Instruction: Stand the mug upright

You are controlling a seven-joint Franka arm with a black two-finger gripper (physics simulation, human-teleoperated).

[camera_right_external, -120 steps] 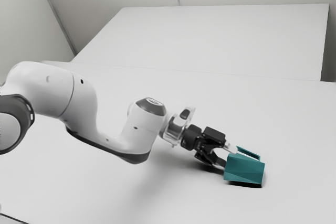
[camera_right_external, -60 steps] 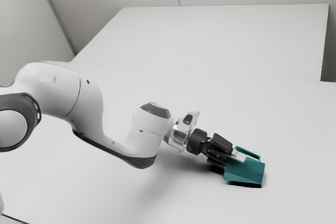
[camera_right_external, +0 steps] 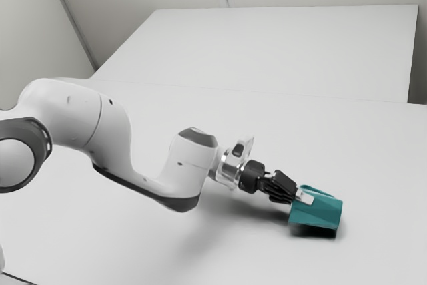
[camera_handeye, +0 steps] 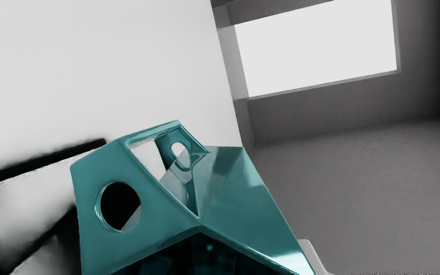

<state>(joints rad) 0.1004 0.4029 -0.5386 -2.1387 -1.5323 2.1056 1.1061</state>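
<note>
In the exterior view the black gripper (camera_right_external: pixel 303 197) is at the near end of the teal mug (camera_right_external: pixel 319 211), its pale fingertip against the mug's outer wall. The mug lies on its side, tilted a little, with a dark shadow under it. In the wrist view the angular mug (camera_handeye: pixel 227 191) has its handle with holes facing up the picture and its dark mouth towards the hand. There the gripper (camera_handeye: pixel 302 263) is shut on the mug's wall, one pale finger outside; the other finger is hidden.
The white table (camera_right_external: pixel 160 245) spreads around the mug and under the arm. A pale raised panel (camera_right_external: pixel 280 45) stands behind it. In the wrist view the table's edge borders a grey floor (camera_handeye: pixel 357 191).
The gripper has closed on the mug. Since half a second ago the mug has shifted slightly up and towards the exterior view's right, turning a little, and its handle looks different.
</note>
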